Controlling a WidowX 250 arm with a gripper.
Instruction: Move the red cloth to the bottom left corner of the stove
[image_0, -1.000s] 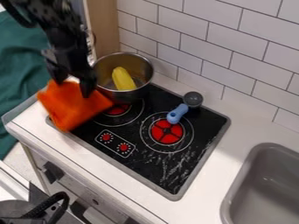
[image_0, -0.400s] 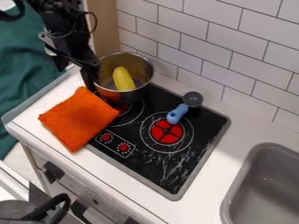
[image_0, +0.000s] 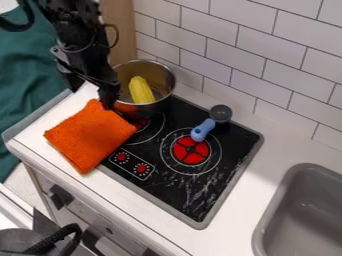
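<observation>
Cloth: the orange cloth (image_0: 90, 137) lies flat over the front left corner of the stove (image_0: 175, 190), partly on the white counter (image_0: 28, 140).
Gripper: the black gripper (image_0: 92, 97) hangs by the stove's left end, near the cloth's back corner.
Fingers: they are spread apart.
Pot: the silver pot (image_0: 159, 106) sits at the stove's back left, with a yellow thing (image_0: 140, 90) inside.
Tool: the blue and gray tool (image_0: 202, 130) is at the stove's back.
Sink: the gray sink (image_0: 267, 227) is right of the stove.
</observation>
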